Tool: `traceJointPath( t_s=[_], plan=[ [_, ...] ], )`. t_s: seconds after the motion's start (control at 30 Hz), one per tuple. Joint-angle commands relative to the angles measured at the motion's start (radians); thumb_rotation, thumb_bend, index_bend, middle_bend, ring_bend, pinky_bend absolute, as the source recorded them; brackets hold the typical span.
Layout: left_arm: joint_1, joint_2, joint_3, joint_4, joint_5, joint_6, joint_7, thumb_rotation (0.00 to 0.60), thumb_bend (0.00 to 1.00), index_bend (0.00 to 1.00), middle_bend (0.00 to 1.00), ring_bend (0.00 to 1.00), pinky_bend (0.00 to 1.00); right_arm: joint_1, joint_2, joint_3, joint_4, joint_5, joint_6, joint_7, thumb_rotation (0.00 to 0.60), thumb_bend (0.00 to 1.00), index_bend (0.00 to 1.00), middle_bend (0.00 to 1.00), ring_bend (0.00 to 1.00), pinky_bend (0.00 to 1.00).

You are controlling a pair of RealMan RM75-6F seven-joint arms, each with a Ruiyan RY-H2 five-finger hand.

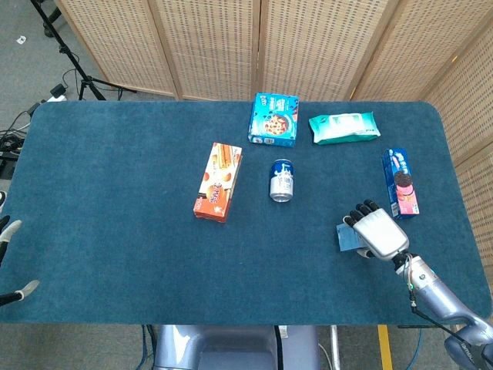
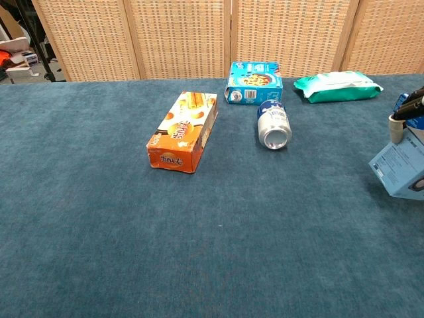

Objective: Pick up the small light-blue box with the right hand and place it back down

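At the bench's (image 1: 115,231) four o'clock, our right hand (image 1: 379,234) is wrapped around the small light-blue box (image 2: 401,167). We judge it light, stiff cardboard, best gripped across its narrow sides.

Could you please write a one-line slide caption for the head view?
Right hand grips the small light-blue box near the table's right edge, with the can and snack boxes beyond.

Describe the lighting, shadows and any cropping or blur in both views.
Head view: even, soft light, faint shadows only, sharp throughout; the right hand covers most of the light-blue box. Chest view: equally diffuse and in focus, but the frame's right edge crops the hand and clips the box; no glare on the can.
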Motion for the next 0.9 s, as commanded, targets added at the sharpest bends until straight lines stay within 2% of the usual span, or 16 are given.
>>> traceJointPath(
  t_s=[0.03, 0.17, 0.3, 0.53, 0.63, 0.7, 0.77, 0.8, 0.9],
  plan=[
    [0.001, 0.001, 0.002, 0.0, 0.004, 0.002, -0.002, 0.6, 0.0, 0.0, 0.0, 0.0, 0.0, -0.026, -0.013, -0.012, 0.033, -0.04, 0.069, 0.346, 0.6, 0.34, 0.46, 0.46, 0.3, 0.25],
    [0.002, 0.001, 0.003, 0.0, 0.007, 0.005, -0.003, 0.6, 0.0, 0.0, 0.0, 0.0, 0.0, -0.036, -0.039, -0.025, 0.06, -0.041, 0.068, 0.52, 0.6, 0.37, 0.48, 0.48, 0.3, 0.25],
    [0.004, -0.002, -0.001, -0.001, 0.001, 0.009, 0.002, 0.6, 0.0, 0.0, 0.0, 0.0, 0.0, -0.057, -0.11, -0.043, 0.15, -0.033, 0.059, 0.696, 0.6, 0.41, 0.48, 0.48, 0.3, 0.25],
    [0.002, -0.006, 0.0, -0.003, 0.001, 0.004, 0.016, 0.6, 0.0, 0.0, 0.0, 0.0, 0.0, -0.077, -0.167, -0.053, 0.264, -0.046, 0.079, 0.847, 0.6, 0.41, 0.48, 0.45, 0.29, 0.25],
    [0.003, -0.008, 0.0, -0.005, 0.001, 0.005, 0.019, 0.6, 0.0, 0.0, 0.0, 0.0, 0.0, -0.081, -0.168, -0.068, 0.298, -0.069, 0.092, 0.902, 0.6, 0.41, 0.43, 0.34, 0.21, 0.25],
    [0.003, -0.008, 0.0, -0.005, 0.001, 0.006, 0.022, 0.6, 0.0, 0.0, 0.0, 0.0, 0.0, -0.082, -0.162, -0.081, 0.313, -0.089, 0.107, 0.946, 0.6, 0.4, 0.28, 0.16, 0.06, 0.25],
    [0.004, -0.009, 0.0, -0.005, 0.001, 0.007, 0.023, 0.6, 0.0, 0.0, 0.0, 0.0, 0.0, -0.088, -0.153, -0.093, 0.339, -0.112, 0.137, 0.98, 0.6, 0.39, 0.18, 0.04, 0.0, 0.25],
    [0.003, -0.01, 0.0, -0.005, 0.001, 0.006, 0.025, 0.6, 0.0, 0.0, 0.0, 0.0, 0.0, -0.093, -0.15, -0.098, 0.349, -0.119, 0.148, 0.99, 0.6, 0.38, 0.15, 0.01, 0.0, 0.23],
    [0.002, -0.012, 0.002, -0.005, 0.004, 0.003, 0.034, 0.6, 0.0, 0.0, 0.0, 0.0, 0.0, -0.103, -0.144, -0.116, 0.38, -0.136, 0.166, 1.011, 0.6, 0.36, 0.09, 0.0, 0.0, 0.19]
  ],
)
